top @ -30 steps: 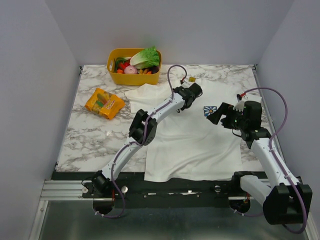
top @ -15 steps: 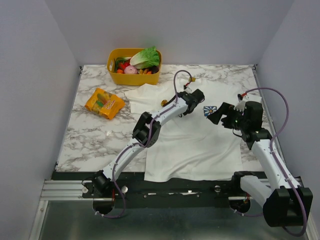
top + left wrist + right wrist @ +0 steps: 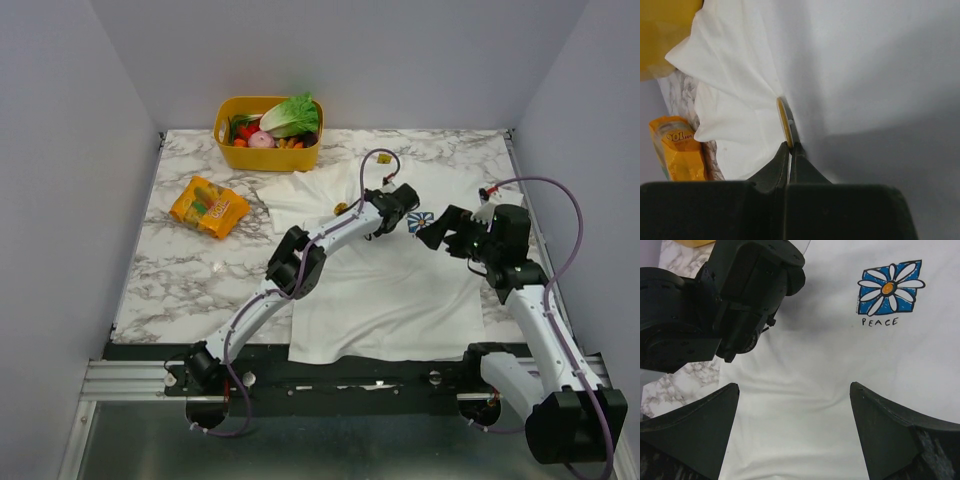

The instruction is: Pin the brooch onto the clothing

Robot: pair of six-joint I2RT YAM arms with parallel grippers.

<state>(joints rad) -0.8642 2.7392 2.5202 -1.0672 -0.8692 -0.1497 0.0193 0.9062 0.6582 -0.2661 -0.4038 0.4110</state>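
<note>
Pinching the edge-on brooch (image 3: 784,122), the left end effector (image 3: 789,146) covers its base.

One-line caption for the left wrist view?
Left gripper shut on the gold brooch, holding it edge-on against the white T-shirt.

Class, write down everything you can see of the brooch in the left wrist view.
The brooch is a thin gold-yellow disc seen edge-on, so its face is hidden. It looks like metal. The left gripper pinches its lower rim and holds it upright against the white T-shirt, where the cloth puckers into folds.
</note>
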